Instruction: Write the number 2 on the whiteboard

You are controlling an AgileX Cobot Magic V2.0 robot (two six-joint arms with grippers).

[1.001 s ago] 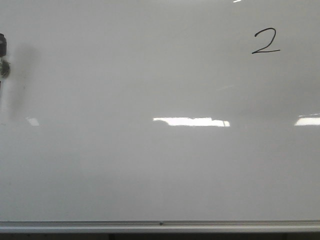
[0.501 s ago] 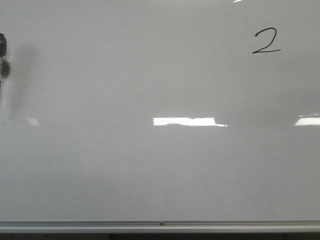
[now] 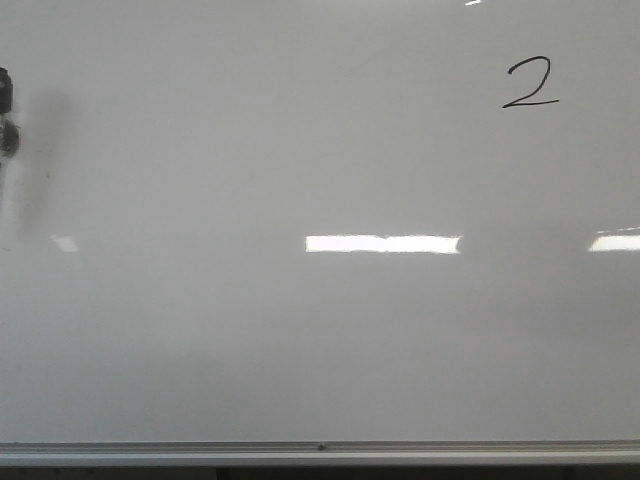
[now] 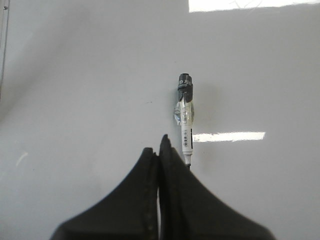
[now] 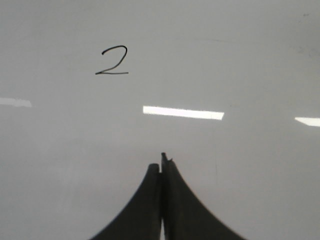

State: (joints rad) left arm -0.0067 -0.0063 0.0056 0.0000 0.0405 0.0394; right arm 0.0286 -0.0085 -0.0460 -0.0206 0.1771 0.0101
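A thin black number 2 (image 3: 531, 82) is drawn at the upper right of the whiteboard (image 3: 300, 350). In the right wrist view the number 2 (image 5: 114, 61) lies well beyond my right gripper (image 5: 161, 162), which is shut with nothing between its fingers. My left gripper (image 4: 160, 145) is also shut and empty over the whiteboard (image 4: 75, 75). A white marker with a dark end (image 4: 186, 125) lies on the board just past the left gripper's tips, beside them and not held. Neither gripper shows in the front view.
A silver metal rail (image 3: 320, 452) runs along the board's lower edge. The marker's dark end (image 3: 5, 95) peeks in at the front view's left edge. Bright strips of light glare (image 3: 382, 243) cross the board.
The glare strip in the middle of the board has changed slightly at its right end. The number 2 and the marker have not moved.
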